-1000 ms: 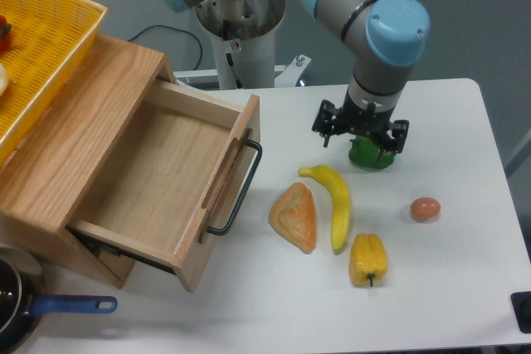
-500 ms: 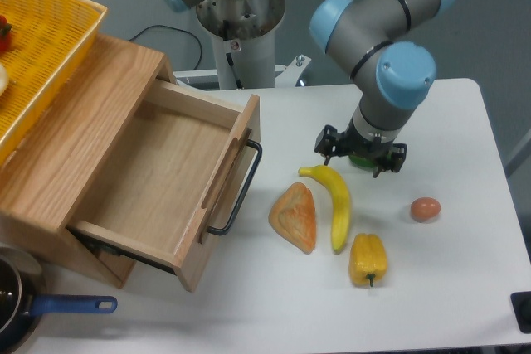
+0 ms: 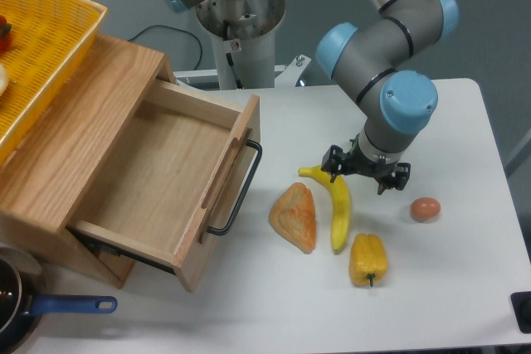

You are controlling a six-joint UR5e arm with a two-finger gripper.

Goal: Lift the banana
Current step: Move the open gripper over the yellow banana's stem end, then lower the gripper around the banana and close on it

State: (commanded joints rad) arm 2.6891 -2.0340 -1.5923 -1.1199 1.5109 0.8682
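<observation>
Yellow marks the near row: a pepper [image 3: 367, 259] nearest, then the banana [image 3: 335, 202] lying flat on the white counter [image 3: 465, 288] between a brown pastry [image 3: 295, 218] on its left and an egg [image 3: 425, 209] on its right. Farther back, the pincer [image 3: 366, 173] hangs over the banana's stem end, likely lining up a grasp. Its fingers look spread and hold nothing. No writing is readable.

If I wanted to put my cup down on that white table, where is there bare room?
Bare table lies right of the egg toward the far edge, and along the front edge below the yellow pepper. The middle is crowded: pastry, banana and pepper lie close together, with the tool low over the banana's stem end.
</observation>
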